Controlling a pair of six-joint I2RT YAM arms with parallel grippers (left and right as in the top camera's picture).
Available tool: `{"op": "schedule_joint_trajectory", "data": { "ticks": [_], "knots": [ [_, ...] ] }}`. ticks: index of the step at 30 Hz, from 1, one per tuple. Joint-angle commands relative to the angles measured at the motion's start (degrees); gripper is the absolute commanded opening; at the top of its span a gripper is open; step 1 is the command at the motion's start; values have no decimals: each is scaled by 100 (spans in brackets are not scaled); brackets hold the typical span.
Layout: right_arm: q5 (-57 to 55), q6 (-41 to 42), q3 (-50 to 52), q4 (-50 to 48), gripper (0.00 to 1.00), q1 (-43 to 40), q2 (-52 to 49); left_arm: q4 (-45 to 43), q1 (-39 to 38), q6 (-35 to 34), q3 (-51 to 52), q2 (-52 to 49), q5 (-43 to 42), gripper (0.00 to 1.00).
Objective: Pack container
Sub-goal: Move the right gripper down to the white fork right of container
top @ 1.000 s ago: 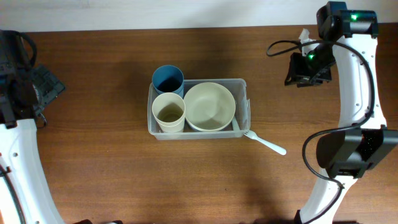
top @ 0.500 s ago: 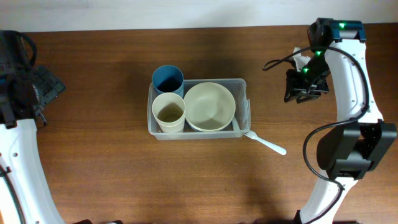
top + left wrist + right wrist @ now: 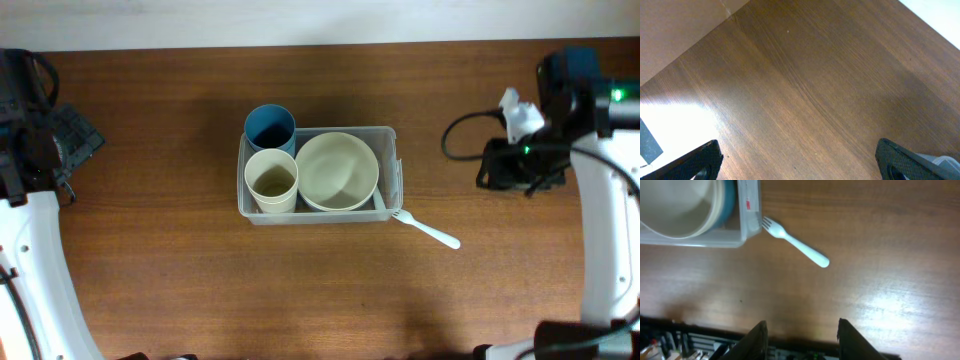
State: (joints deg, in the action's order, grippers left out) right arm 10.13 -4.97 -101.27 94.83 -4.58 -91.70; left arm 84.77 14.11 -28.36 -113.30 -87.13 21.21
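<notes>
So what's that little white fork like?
The fork is white, looks plastic, with short tines and a slim handle rounded at the end. It lies flat and slanted on the wooden table, outside the clear container, tines right at its corner, touching or nearly. Nothing holds it.

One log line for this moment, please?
clear rectangular plastic container: holds round cream bowl, tall cream cup | white plastic fork: lying outside | left gripper: open | right gripper: open

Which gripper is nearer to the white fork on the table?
Right. The right gripper is a short way to the right of the fork; the left gripper is far off, on the other side of the container.
</notes>
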Motion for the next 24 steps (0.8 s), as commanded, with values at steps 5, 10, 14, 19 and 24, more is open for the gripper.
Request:
{"op": "schedule_joint_trajectory", "data": {
  "ticks": [5,10,14,19,24],
  "knots": [
    [-24,-57,1873,-1049,41,162,55,9,26,-74,13,-20,-7,100],
    [267,57,3016,-2155,41,428,46,9,26,-74,13,-20,-7,100],
    [273,205,3571,-2822,41,754,37,9,26,-74,13,-20,-7,100],
    [243,232,4079,-3458,42,1176,26,9,26,-74,13,-20,-7,100],
    [-155,354,4448,-3989,42,1248,26,9,26,-74,13,-20,-7,100]
  ]
}}
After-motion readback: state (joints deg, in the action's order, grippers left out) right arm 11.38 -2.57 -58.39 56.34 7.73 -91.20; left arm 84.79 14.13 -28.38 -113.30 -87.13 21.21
